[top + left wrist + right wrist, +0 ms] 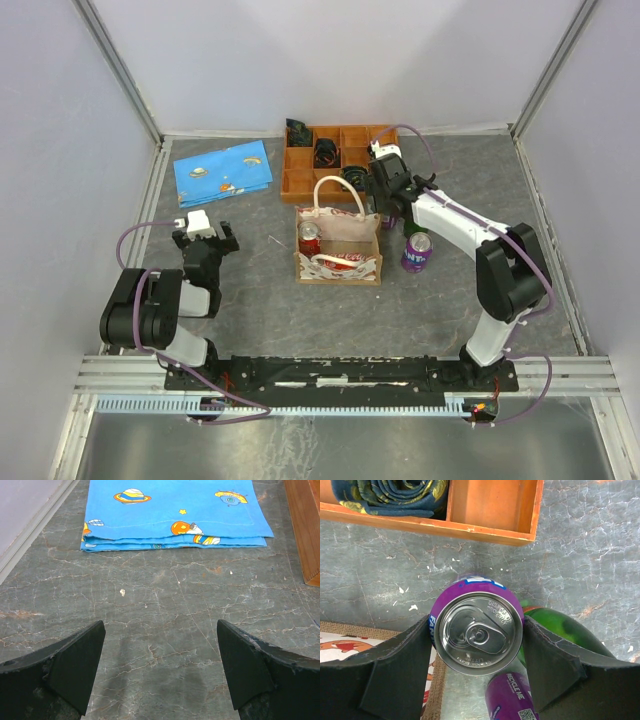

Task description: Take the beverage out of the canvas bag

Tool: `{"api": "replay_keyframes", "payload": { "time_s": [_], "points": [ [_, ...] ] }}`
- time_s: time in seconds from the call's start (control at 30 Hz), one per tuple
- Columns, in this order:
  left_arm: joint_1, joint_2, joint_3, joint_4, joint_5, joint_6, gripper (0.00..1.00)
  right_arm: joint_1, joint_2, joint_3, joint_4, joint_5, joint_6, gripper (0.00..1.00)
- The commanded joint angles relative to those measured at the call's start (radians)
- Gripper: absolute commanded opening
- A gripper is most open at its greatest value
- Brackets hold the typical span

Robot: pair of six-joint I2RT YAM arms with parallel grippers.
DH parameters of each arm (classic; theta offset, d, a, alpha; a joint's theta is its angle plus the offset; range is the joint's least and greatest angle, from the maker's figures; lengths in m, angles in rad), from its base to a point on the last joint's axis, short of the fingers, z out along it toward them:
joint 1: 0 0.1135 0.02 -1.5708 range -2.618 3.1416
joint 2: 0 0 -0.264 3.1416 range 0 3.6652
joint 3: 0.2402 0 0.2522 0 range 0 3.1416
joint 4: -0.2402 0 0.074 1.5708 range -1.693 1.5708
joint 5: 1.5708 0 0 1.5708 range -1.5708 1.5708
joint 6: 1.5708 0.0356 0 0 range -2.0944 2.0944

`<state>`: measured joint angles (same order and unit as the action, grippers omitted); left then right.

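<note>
right gripper [477,641] is pinching a purple can [477,630], one pad on each side of the body, pull-tab lid facing the wrist camera. from above it sits at about two o'clock of the canvas bag [338,248], just off the bag's right wall, so the can is outside the bag. at five o'clock of the held can, close beneath it, a second purple can [512,697], and at four o'clock a green bottle [555,630]. the orange compartment tray [485,532] lies at twelve.

my read: the lift-out is done and this is the set-down. next it needs a bare patch of table clear of those two drinks, then lowering straight and spreading the jaws. a red can [309,238] stands in the bag's left end, so there may be more to fetch.

left gripper [160,670] hangs spread wide over bare table at nine o'clock of the bag, with a blue planet-print cloth [175,510] beyond.

hidden: the held can's base, so i can't tell whether it touches the table; its label is cut off.
</note>
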<state>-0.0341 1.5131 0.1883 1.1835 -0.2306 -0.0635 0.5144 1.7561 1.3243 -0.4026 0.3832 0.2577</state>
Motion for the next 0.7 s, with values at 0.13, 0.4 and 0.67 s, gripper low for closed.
{"api": "replay_keyframes", "payload": {
  "time_s": [0.13, 0.4, 0.67],
  "points": [
    [0.002, 0.003, 0.022, 0.038, -0.01, 0.004, 0.99, -0.009, 0.02, -0.032, 0.115, -0.004, 0.028, 0.0],
    [0.001, 0.003, 0.022, 0.038, -0.009, 0.004, 0.99, -0.007, 0.036, -0.065, 0.128, -0.029, 0.035, 0.62],
    [0.002, 0.003, 0.021, 0.039, -0.009, 0.005, 0.99, -0.006, 0.028, -0.038, 0.089, -0.005, 0.032, 0.73]
  ]
}}
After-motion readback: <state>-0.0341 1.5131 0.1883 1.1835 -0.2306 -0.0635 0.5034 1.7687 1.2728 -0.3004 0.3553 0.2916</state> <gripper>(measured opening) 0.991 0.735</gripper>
